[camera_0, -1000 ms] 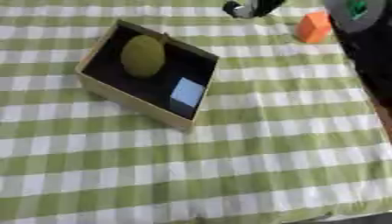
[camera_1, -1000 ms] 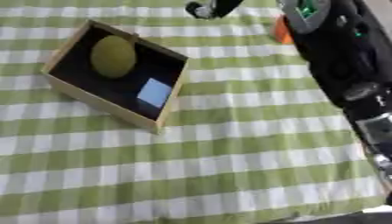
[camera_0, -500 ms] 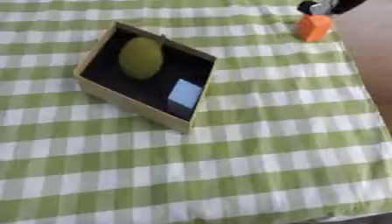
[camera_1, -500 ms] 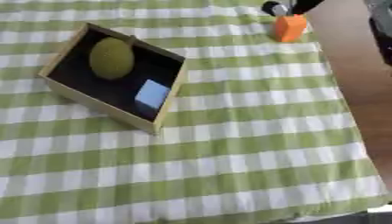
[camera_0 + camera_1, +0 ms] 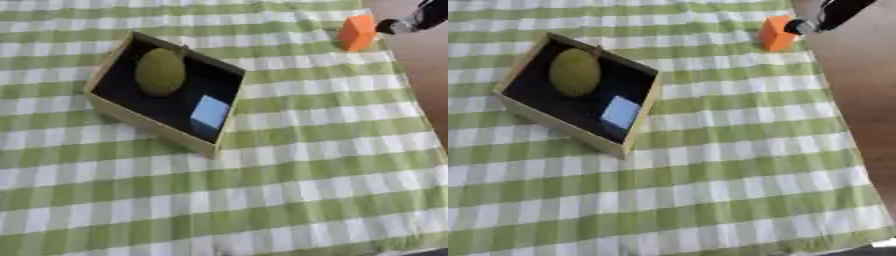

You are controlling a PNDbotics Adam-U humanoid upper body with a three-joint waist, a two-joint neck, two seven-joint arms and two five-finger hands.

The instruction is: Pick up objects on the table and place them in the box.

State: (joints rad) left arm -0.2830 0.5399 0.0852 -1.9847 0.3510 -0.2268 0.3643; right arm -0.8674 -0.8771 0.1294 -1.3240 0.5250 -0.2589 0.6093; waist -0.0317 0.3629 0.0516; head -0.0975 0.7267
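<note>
A shallow wooden box (image 5: 108, 105) with a dark inside lies askew on the green checked cloth at the upper left. In it are a yellow-green round fruit (image 5: 159, 71) and a light blue cube (image 5: 210, 112). An orange block (image 5: 776, 33) stands on the cloth near its far right edge. Only a dark part of my right hand (image 5: 833, 14) shows, coming in from the upper right corner. Its dark tip is right beside the block's right side; whether it touches the block is unclear. My left hand is out of sight.
The cloth's right edge (image 5: 837, 125) runs down the right side, with bare brown tabletop (image 5: 872, 100) beyond it. The checked cloth (image 5: 289, 200) stretches across the near half.
My right arm has drawn back from the right side of the view toward the upper right corner, ending beside the orange block. The box and its contents have not moved.
</note>
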